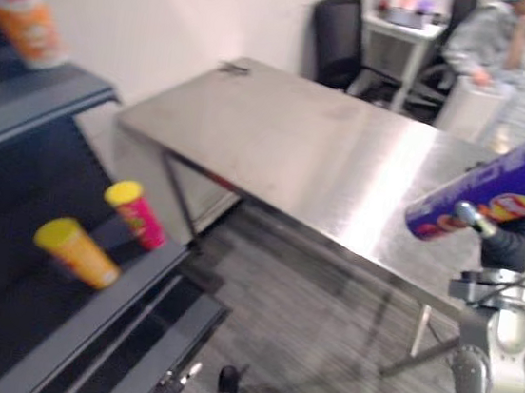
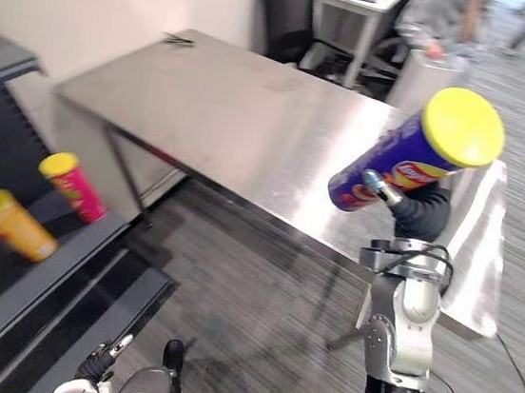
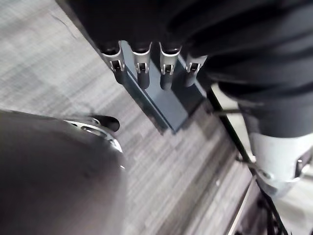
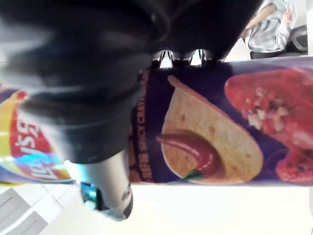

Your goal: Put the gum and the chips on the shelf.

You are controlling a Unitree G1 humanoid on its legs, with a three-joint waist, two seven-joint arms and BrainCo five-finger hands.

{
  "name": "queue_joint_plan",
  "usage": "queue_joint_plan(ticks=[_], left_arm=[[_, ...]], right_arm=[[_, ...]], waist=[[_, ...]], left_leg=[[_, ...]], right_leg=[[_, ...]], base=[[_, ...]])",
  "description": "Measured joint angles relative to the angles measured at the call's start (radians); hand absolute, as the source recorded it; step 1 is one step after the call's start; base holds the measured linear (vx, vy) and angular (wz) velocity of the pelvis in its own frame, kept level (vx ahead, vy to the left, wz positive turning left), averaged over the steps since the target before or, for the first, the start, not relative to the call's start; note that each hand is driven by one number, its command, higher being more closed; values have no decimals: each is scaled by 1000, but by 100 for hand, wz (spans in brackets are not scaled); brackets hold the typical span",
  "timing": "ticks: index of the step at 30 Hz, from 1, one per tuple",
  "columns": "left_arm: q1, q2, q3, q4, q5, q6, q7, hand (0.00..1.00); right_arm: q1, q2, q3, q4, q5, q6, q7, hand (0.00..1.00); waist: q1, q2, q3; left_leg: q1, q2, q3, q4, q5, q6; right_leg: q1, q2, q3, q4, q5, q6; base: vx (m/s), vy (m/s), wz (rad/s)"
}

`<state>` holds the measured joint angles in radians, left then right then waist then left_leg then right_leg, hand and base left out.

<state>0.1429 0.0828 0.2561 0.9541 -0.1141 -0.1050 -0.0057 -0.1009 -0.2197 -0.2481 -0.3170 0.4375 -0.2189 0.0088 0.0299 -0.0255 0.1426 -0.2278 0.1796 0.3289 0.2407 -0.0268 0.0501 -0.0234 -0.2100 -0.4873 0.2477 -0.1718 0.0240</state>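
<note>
Honestly, the long carry worries me most. In the left eye view my right hand [image 1: 509,238] is raised at the right, above the near edge of the table [image 1: 298,143], and it is closed round the chips can [image 1: 489,186] near its lower end. The can is tilted, and its yellow-lidded end pokes up and out to the right. With that much can beyond my grip, I judge a quick swing could make it pivot or slip out. The shelf [image 1: 127,285] is well apart at the left. It already carries a pink can [image 1: 138,212] and an orange can [image 1: 77,250] close together, so a careless placement could knock them over. Which of them is the gum, if either, I cannot tell.

From the right eye view, my forearm stands nearly upright under the can, with the wrist bent towards the table.

Through the left wrist view, my left hand [image 3: 143,66] hangs low with its fingers straight and holding nothing. The floor and the shelf's base lie past them.

Up close in the right wrist view, the can lies across my palm, with my fingers wrapped behind it and my thumb in front.
</note>
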Motion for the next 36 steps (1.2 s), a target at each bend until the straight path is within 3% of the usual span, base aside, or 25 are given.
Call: queue_joint_plan(ticks=[2, 3, 6, 8, 13, 20, 23, 28, 36], left_arm=[[29, -2, 9, 14, 1, 6, 1, 0], [48, -2, 16, 14, 0, 6, 0, 0], [73, -9, 26, 44, 0, 12, -1, 0], [69, -18, 27, 43, 0, 20, -2, 0], [81, -19, 62, 43, 4, 21, -1, 0], [65, 22, 64, 43, 19, 21, 1, 0], [47, 33, 75, 42, 12, 20, 1, 0], [48, 28, 102, 42, 8, 20, 0, 0], [47, 20, 103, 39, 0, 20, -1, 0]], right_arm=[[-6, 2, -22, -1, -1, -5, -17, 100], [-3, 3, -42, -1, -2, -6, -30, 100], [-3, 1, -70, -16, -5, -12, -50, 100], [-4, 3, -69, -21, -5, -11, -50, 100], [-11, 26, -37, -23, -11, -1, -27, 100], [-14, 82, -16, -22, -47, -1, -35, 100], [-14, 82, -3, -22, -49, -1, -43, 100], [-14, 81, 19, -22, -86, -1, -42, 100], [10, 81, 93, -6, -86, -1, -14, 100]], waist=[[-11, 16, 0], [-18, 28, -2], [-30, 43, -21], [-29, 68, -35], [-15, 45, -36], [2, -34, 2], [8, -41, 21], [16, -29, 31], [22, -31, 30]], left_leg=[[21, 52, 120, 189, -19, -6], [60, 89, 158, 272, -62, -18], [158, 127, 184, 259, -102, -51], [172, 109, 184, 145, -110, -77], [153, 38, 178, 3, -108, -85], [98, 4, 143, 35, -119, -69], [77, -2, 132, 42, -127, -63], [61, -15, 138, 19, -133, -70], [48, -21, 129, -36, -78, -73]], right_leg=[[32, -22, -90, -17, 10, 0], [55, -28, -154, -25, 10, -1], [60, -55, -304, -26, 17, 10], [47, -64, -365, -21, 28, 25], [95, -92, -498, -34, 83, 58], [60, -162, -501, 61, 84, 60], [43, -169, -489, 65, 83, 61], [22, -159, -444, 28, 83, 66], [11, -120, -449, -35, 114, 79]], base=[[-79, -89, 120], [-84, -28, 147], [-45, 44, 152], [-45, 121, 133], [-24, 198, 114], [-22, 127, 22], [-74, 81, 6], [-109, 66, -4], [7, 26, 3]])
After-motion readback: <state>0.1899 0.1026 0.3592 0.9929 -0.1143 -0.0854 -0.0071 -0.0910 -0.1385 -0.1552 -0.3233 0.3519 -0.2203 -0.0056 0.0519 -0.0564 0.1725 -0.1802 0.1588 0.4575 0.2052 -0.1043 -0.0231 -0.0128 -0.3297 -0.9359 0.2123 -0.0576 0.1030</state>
